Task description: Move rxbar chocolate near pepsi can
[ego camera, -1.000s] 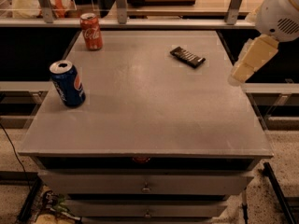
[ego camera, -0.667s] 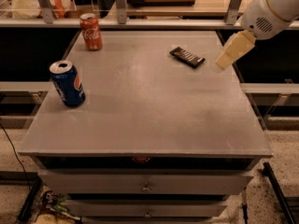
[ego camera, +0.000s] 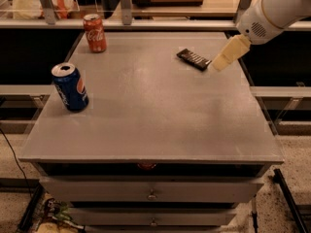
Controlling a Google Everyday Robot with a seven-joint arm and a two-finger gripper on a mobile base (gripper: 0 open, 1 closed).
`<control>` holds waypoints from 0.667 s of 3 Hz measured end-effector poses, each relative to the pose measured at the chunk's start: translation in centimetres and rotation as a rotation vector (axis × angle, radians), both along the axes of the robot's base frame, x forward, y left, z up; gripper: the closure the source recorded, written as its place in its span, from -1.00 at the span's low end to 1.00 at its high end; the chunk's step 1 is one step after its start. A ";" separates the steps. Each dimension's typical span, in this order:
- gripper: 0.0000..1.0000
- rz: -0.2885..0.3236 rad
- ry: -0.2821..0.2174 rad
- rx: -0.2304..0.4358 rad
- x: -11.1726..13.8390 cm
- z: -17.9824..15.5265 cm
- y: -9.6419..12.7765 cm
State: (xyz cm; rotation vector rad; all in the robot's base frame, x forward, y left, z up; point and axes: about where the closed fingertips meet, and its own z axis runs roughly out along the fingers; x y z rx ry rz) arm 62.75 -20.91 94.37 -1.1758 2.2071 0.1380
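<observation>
The rxbar chocolate (ego camera: 194, 59) is a thin black bar lying flat at the back right of the grey table top. The pepsi can (ego camera: 71, 87) is blue with a silver top and stands upright near the table's left edge, far from the bar. My gripper (ego camera: 217, 64) comes down from the upper right on a white arm. Its cream tip sits just right of the bar's right end, still well above it. It holds nothing.
A red Coca-Cola can (ego camera: 95, 33) stands at the back left corner. The grey table (ego camera: 155, 125) has drawers (ego camera: 151, 194) below its front edge. A shelf with rails and bags runs behind the table.
The gripper has moved left and toward the back, from beyond the table's right edge toward the right end of the bar. The bar and both cans have not moved.
</observation>
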 end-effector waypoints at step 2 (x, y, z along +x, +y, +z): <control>-1.00 -0.035 0.034 0.196 7.4 -5.3 4.4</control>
